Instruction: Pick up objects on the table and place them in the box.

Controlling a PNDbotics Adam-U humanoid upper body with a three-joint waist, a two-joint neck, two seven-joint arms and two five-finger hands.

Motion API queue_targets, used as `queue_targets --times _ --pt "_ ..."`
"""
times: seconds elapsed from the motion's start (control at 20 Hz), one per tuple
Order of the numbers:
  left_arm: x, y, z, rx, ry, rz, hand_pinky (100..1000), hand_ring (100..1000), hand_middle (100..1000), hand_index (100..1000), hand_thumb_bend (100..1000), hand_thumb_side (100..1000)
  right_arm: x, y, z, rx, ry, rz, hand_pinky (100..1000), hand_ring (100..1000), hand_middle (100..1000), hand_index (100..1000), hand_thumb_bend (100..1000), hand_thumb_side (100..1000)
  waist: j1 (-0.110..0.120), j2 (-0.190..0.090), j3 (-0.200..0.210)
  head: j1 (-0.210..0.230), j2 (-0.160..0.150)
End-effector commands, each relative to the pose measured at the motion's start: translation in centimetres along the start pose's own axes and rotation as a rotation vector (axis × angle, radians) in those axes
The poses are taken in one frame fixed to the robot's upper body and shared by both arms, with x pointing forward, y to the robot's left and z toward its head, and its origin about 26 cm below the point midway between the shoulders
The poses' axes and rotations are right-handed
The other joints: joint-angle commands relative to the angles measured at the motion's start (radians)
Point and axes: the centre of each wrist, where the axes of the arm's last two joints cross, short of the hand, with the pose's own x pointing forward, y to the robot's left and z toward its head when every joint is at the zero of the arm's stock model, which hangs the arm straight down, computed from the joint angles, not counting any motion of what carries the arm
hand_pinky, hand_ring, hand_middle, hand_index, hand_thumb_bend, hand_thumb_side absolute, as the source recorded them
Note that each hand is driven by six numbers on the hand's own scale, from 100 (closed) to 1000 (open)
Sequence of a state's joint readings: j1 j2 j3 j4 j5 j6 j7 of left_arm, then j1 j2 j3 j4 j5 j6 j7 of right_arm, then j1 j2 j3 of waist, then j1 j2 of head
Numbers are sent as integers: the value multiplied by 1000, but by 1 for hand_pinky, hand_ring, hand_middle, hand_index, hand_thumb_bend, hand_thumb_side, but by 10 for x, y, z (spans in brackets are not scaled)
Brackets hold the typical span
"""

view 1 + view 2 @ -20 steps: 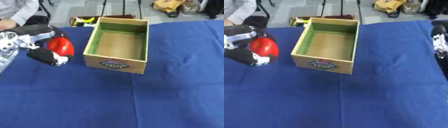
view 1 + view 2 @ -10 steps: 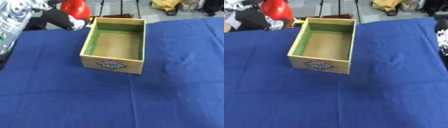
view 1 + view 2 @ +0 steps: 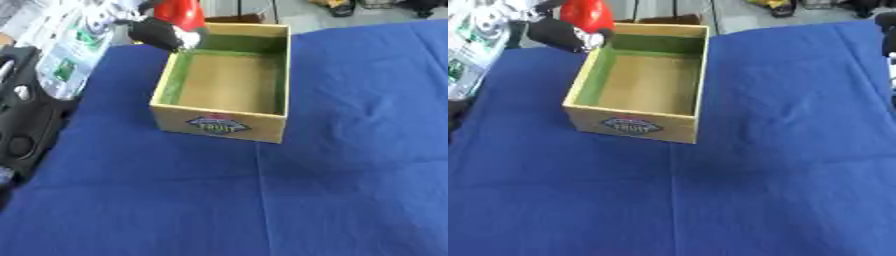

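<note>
My left hand (image 3: 157, 33) hangs over the box's far left corner, its black fingers curled round a red rounded object (image 3: 179, 12). The open cardboard box (image 3: 219, 127) has green inner walls, a bare brown floor and a fruit label on its front. It stands on the blue cloth, and nothing lies inside it. A dark part of my right arm (image 3: 886, 30) shows at the right edge of the right eye view; part of its hand shows there too.
The blue tablecloth (image 3: 332, 190) covers the table around the box. My left arm's silver and black body (image 3: 35, 100) fills the left edge. Clutter lies on the floor beyond the far table edge.
My left hand has carried the red object up and to the right, from beside the box to above its far left corner. The camera has also shifted.
</note>
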State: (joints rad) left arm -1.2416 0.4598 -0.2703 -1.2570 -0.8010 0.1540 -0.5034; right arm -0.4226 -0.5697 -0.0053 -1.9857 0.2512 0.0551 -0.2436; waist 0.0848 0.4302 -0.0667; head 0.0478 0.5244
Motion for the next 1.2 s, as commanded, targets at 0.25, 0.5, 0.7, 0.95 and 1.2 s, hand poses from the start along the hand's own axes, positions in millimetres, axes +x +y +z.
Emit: queue_targets --times 0.25,0.5,0.7,0.95,1.2 --pt "1 -2 -15 55 -9 -23 138 464 731 809 100 507 9 -6 -10 -2 -63 -7 808 870 825 837 100 1000 -10 -3 -19 17 -41" --pt "1 -21 -26 14 -24 -30 154 485 761 825 100 535 12 -5 -13 -5 -77 -22 808 869 825 837 100 1000 -13 -2 -33 23 -50" --pt "0 -34 -31 -30 -22 -33 185 516 801 902 100 614 13 -4 -14 -4 -79 -33 808 869 825 837 100 1000 -13 -3 -40 27 -48" --pt "0 -47 -36 -121 -43 -52 461 694 831 940 216 828 13 -3 -14 -2 -77 -42 810 870 825 838 100 1000 -14 -6 -40 15 -45" --pt "-2 -53 -37 -145 -54 -75 602 773 825 937 251 890 14 -2 -15 -4 -79 -48 809 869 825 838 100 1000 -15 -8 -40 9 -39"
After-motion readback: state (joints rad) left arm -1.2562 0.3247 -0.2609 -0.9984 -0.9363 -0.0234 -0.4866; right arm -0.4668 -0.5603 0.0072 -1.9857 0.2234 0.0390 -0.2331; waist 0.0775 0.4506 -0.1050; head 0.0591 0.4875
